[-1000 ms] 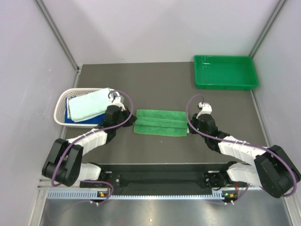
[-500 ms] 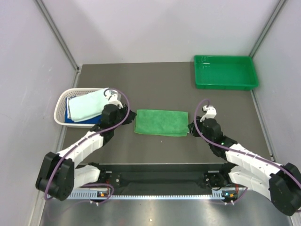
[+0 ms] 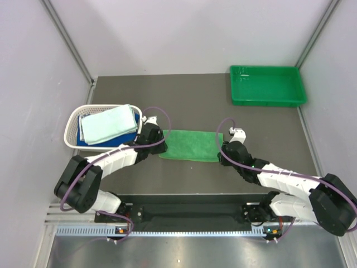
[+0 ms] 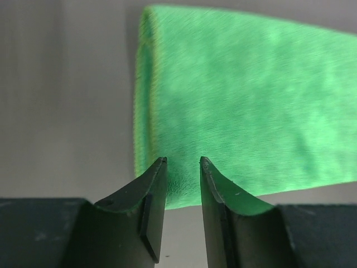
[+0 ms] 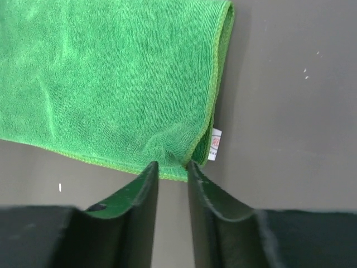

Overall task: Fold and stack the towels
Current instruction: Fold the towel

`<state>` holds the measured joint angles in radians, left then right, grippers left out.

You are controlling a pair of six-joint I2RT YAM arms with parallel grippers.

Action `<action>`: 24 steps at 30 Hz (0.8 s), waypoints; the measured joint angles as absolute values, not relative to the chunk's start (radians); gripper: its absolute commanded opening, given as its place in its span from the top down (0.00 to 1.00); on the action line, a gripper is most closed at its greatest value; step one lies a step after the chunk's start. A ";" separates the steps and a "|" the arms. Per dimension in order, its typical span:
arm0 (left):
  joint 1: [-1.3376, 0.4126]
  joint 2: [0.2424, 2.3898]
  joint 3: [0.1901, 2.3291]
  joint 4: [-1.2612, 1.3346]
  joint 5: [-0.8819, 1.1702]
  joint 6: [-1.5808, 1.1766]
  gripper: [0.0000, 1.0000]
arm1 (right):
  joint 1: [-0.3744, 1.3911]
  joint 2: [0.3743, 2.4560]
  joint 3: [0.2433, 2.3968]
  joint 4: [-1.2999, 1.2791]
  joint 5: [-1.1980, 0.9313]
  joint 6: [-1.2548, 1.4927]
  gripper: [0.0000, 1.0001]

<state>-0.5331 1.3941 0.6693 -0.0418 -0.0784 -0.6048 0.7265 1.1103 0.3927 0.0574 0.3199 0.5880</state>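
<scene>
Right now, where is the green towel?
In the top view the folded green towel lies flat mid-table between the left gripper and right gripper, right of the white basket.

Even bright light; left wrist view blurred.

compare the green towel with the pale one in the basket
The green towel is bright green; the pale towel is mint-white. The green towel lies flat on the table; the pale towel tops a pile in the white basket. The green towel is a long strip; the pale towel is squarer. Both are soft cloths.
</scene>
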 measured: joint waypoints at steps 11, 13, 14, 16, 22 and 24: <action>-0.533 1.422 0.667 -0.103 -0.102 -0.607 0.55 | 0.766 1.135 0.392 0.035 0.369 0.624 0.85; -0.533 1.422 0.667 -0.113 -0.102 -0.607 0.54 | 0.766 1.135 0.389 0.034 0.378 0.629 0.76; -0.533 1.422 0.667 -0.118 -0.102 -0.607 0.54 | 0.766 1.135 0.386 0.033 0.383 0.633 0.74; -0.533 1.422 0.667 -0.126 -0.102 -0.607 0.54 | 0.766 1.135 0.383 0.027 0.393 0.634 0.73; -0.533 1.422 0.667 -0.129 -0.094 -0.612 0.71 | 0.766 1.140 0.372 0.025 0.401 0.641 0.80; -0.533 1.422 0.667 -0.128 -0.094 -0.614 0.83 | 0.766 1.140 0.371 0.025 0.402 0.644 0.84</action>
